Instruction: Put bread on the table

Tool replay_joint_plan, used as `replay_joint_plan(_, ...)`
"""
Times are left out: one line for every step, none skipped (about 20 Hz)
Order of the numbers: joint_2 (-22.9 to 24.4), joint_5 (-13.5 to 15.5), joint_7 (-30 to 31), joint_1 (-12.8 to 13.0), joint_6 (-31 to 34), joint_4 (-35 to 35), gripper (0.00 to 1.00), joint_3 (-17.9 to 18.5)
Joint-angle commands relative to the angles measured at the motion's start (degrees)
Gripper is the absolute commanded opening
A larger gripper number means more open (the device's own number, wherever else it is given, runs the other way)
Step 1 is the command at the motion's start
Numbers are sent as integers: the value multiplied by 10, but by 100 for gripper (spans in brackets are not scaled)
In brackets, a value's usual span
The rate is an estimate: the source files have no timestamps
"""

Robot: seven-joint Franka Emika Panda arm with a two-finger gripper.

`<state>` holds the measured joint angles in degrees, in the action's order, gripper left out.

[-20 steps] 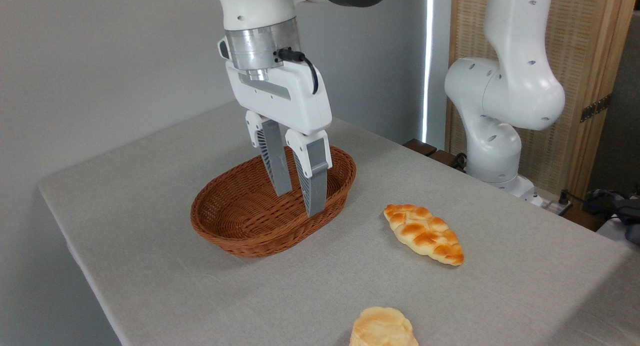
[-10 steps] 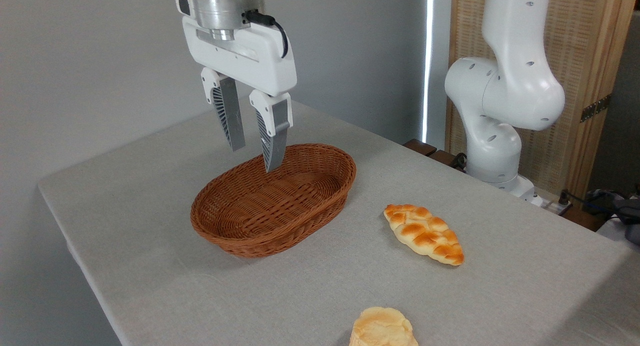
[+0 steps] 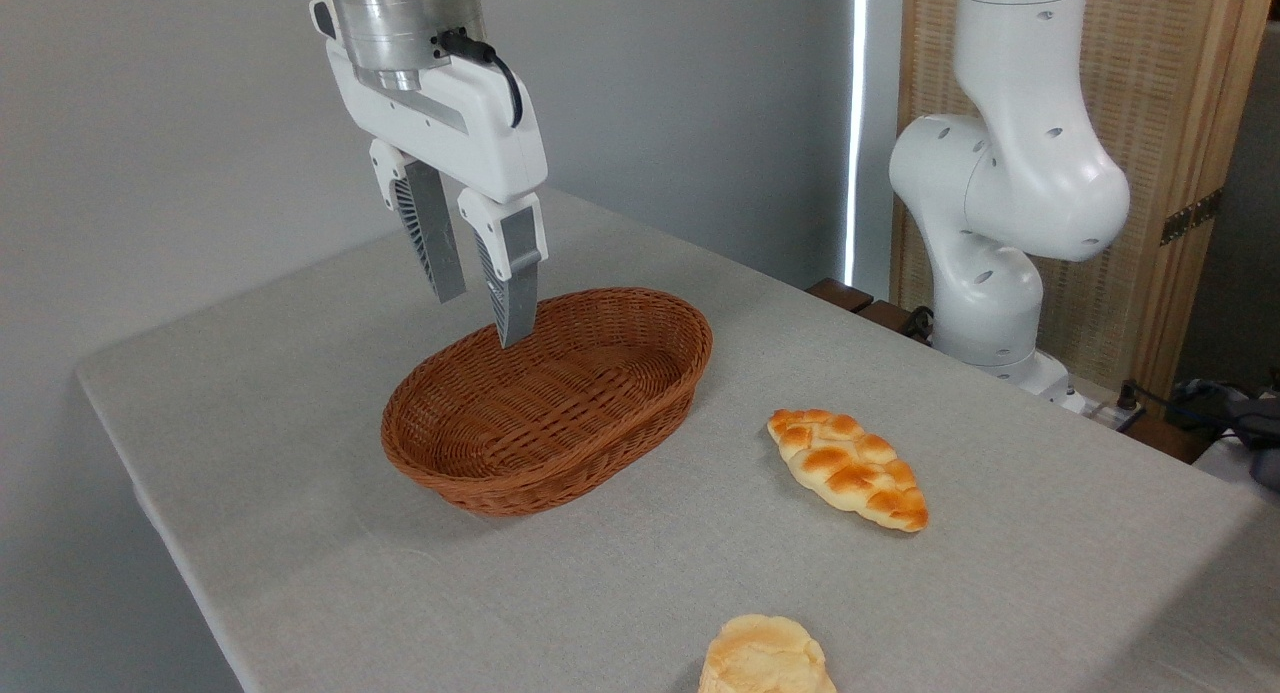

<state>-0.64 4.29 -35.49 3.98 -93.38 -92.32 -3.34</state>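
The bread (image 3: 765,658), a small round golden-tan bun, lies on the table (image 3: 250,423) at the near edge, partly cut off by the bottom of the picture. My gripper (image 3: 483,318) hangs open and empty high above the far left rim of the wicker basket, well away from the bun. Nothing is between its grey fingers (image 3: 512,293).
A brown oval wicker basket (image 3: 480,483) with nothing in it stands in the middle of the table. A flat braided loaf (image 3: 848,468) lies to its right. The arm's white base (image 3: 985,303) rises at the back right, beside a wooden screen.
The gripper has risen from above the basket and moved up and to the left, still open. The bun, the loaf and the basket have not moved.
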Motion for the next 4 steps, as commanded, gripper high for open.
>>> replay_joint_plan(0, 5, -15, -3, -14, 2, 100, 4)
replay_joint_plan(1, 4, -15, -3, -20, 0, 100, 4)
replay_joint_plan(1, 2, -16, -4, -23, -3, 100, 4)
replay_joint_plan(2, 1, -19, -4, -23, -3, 100, 4)
